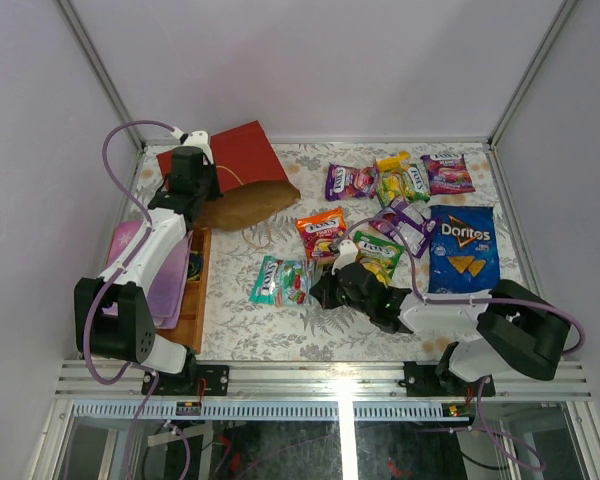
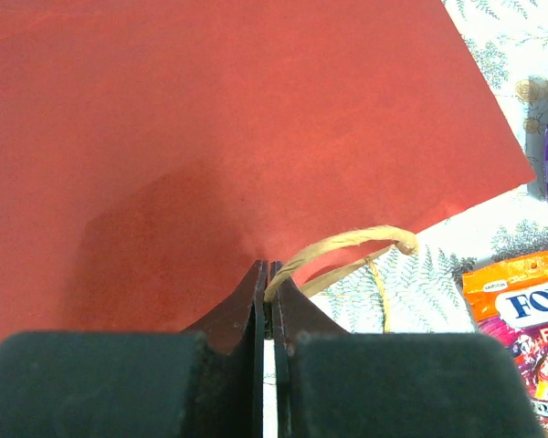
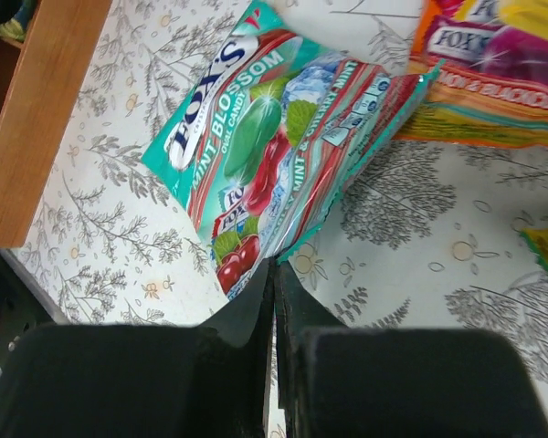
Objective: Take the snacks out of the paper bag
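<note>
Paper bag hangs open just beyond the left gripper, whose jaws are pressed together, pinching its cord handle. Doritos bag and small packets are already out, right of those jaws. Teal packet touches the right gripper tips; jaws pressed together, grip unclear. Bag interior partly visible; probably nearly done.

walls: plain pale lilac | table: floral-patterned cover | frame: metal rails at corners and near edge

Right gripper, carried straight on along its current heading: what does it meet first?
The teal mint packet: its near corner lies right ahead of the right gripper; whether they already touch is unclear.
</note>
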{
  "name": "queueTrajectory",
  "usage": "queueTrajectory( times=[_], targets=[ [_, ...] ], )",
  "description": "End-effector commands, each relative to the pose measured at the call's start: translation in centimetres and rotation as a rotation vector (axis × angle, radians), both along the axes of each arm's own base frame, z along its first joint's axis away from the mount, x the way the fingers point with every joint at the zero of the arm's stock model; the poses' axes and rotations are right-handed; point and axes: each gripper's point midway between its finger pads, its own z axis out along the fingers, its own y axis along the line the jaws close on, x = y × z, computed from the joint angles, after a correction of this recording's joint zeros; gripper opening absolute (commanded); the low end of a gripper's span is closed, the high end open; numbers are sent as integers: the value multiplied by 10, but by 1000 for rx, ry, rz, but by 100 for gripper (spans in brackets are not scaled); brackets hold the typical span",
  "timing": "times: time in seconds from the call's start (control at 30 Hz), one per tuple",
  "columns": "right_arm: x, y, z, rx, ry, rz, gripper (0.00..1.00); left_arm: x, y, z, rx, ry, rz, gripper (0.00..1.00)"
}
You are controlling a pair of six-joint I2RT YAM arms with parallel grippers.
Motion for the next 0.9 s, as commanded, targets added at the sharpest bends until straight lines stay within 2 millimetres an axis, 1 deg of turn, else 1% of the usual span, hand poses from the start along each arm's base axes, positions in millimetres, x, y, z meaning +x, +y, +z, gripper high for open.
queueTrajectory(
  times=[0.0, 0.17, 0.33, 0.47, 0.57, 0.7, 0.77, 0.87],
  targets=[
    [20, -17, 19, -40, -50, -125, 0, 5, 3, 6, 1, -17, -1, 0],
    [24, -30, 15, -116, -58, -161, 0, 4, 3, 6, 2, -16, 0, 0],
    [24, -34, 13, -152, -51, -163, 0, 4, 4, 7, 3, -18, 2, 0],
    [15, -36, 13, -205, -32, -103, 0, 4, 4, 7, 2, -20, 2, 0],
    [7, -33, 21, -170, -53, -48, 0, 5, 3, 7, 1, -21, 2, 0],
    [-7, -23, 38, -97, -107, 32, 0, 5, 3, 7, -4, -20, -1, 0],
    [-13, -21, 39, -117, -120, 61, 0, 5, 2, 7, -7, -22, -3, 0],
    [-23, -19, 36, -153, -105, 106, 0, 6, 1, 7, -11, -21, -8, 0]
  ],
)
